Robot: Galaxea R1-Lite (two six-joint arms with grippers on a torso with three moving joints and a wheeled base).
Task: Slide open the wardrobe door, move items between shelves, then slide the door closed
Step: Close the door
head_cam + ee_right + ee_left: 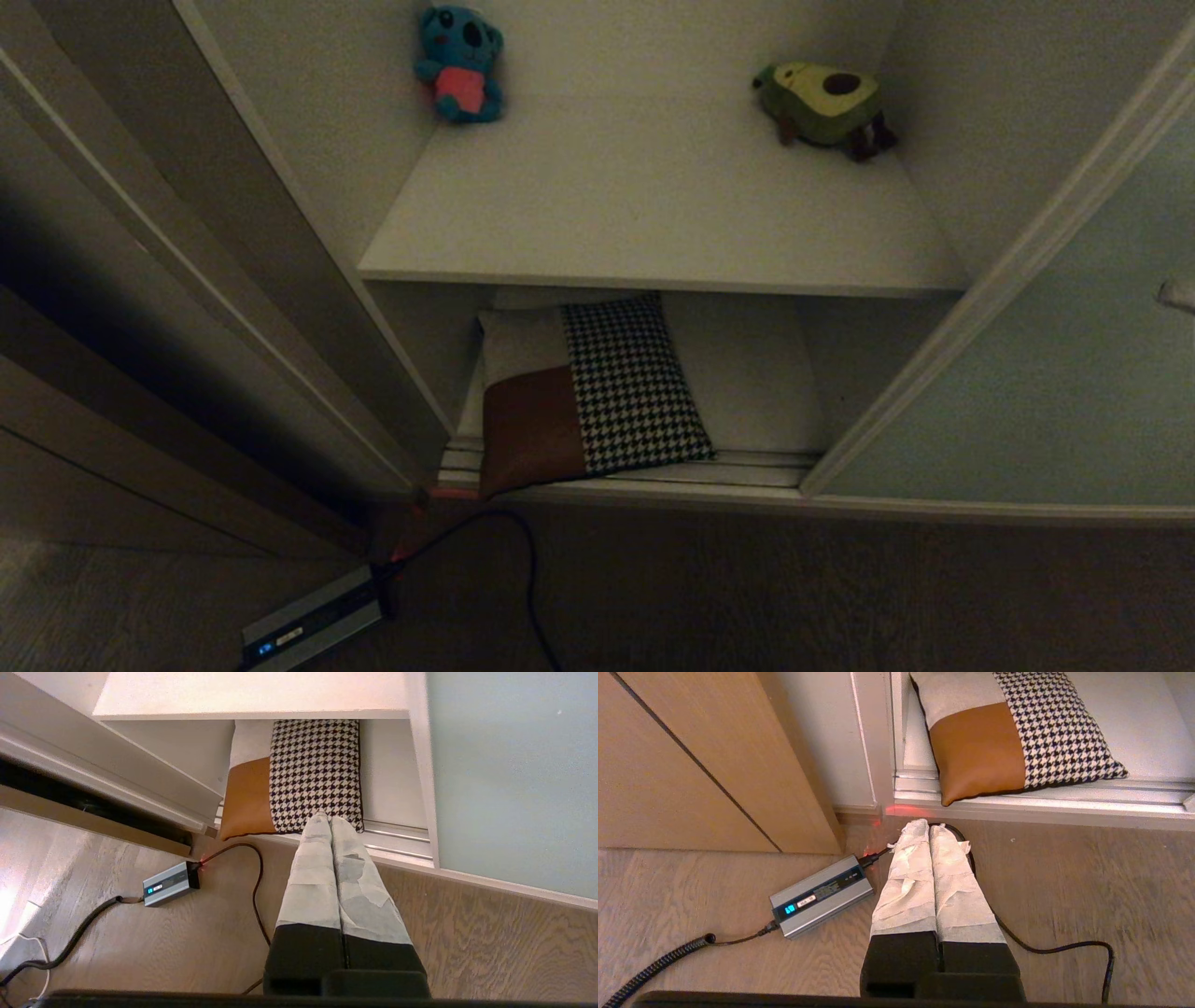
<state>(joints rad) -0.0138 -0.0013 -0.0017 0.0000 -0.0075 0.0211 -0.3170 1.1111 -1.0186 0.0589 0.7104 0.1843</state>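
Head view: only the right gripper's taped fingertip in frame, at the right edge. One upper shelf (pixel 653 215) carrying two plush toys, one blue koala (pixel 459 63) at its far left and one avocado (pixel 823 103) at its far right. One lower shelf (pixel 756 383) beneath, holding one houndstooth cushion (pixel 597 392) with a tan patch and a cream strip, its near corner lying over the silver floor rails (pixel 728 469). One sliding wardrobe door (pixel 1046 373), pale grey-green, drawn aside to the right, opening clear. One silver power brick (pixel 313 621) with its black cable (pixel 523 560) on the dark wood floor.

Left wrist view: left gripper (pixel 930 828), taped fingers pressed together, empty, hanging low over the floor. Cushion just beyond the tips, past the rails. Power brick beside the gripper, cable passing under it.

Right wrist view: right gripper (pixel 331 820), fingers pressed together, empty, tips aimed at the cushion's near edge, which lies just ahead; they do not touch it. Door panel off to one side, brick and cable to the other.

Hazards, as judged: fingers must spread before any grasp, or they will only push the cushion deeper. Cushion overhanging the rails would jam the door if left there. Cable near the gripper could snag an arm.
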